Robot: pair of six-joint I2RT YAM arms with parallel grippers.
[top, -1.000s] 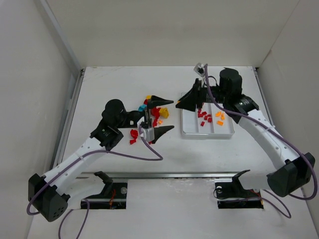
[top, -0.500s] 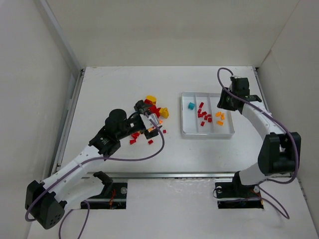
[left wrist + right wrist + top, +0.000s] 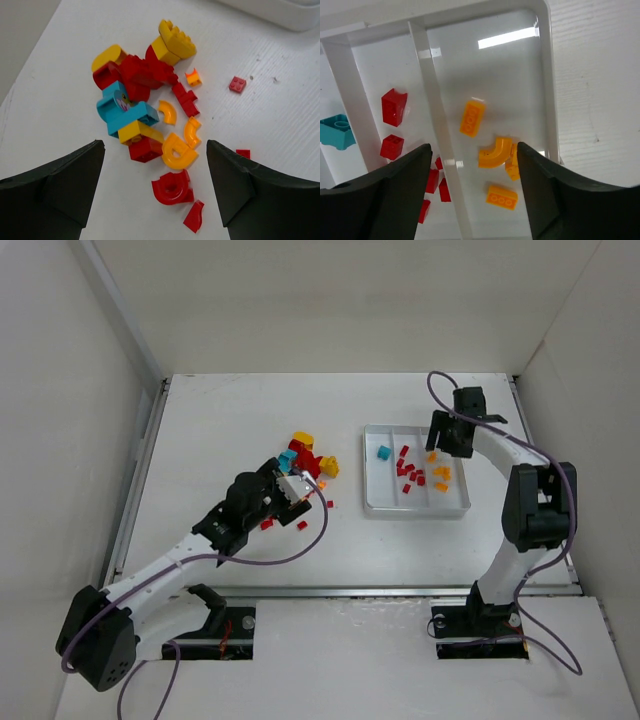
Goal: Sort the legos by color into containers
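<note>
The loose legos (image 3: 305, 455) lie in a heap left of the tray, red, orange-yellow and teal; in the left wrist view the heap (image 3: 140, 100) is just ahead of the fingers. My left gripper (image 3: 290, 485) (image 3: 155, 165) hangs open over its near edge, with a red curved piece (image 3: 172, 187) and an orange ring (image 3: 177, 152) between the jaws, untouched. The white tray (image 3: 415, 512) (image 3: 547, 75) holds a teal brick (image 3: 383, 452) (image 3: 337, 131) on the left, red bricks (image 3: 408, 472) (image 3: 394, 106) in the middle and orange bricks (image 3: 441, 475) (image 3: 495, 152) on the right. My right gripper (image 3: 447, 435) (image 3: 474, 147) is open and empty above the orange compartment.
Small red bits (image 3: 302, 525) lie scattered on the table near the left arm. A single red plate (image 3: 237, 84) sits apart to the right of the heap. White walls enclose the table on three sides.
The right gripper swung from the tray's left side to its far right end and its jaws widened; one more orange brick lies there. The left gripper came in low over the heap.
</note>
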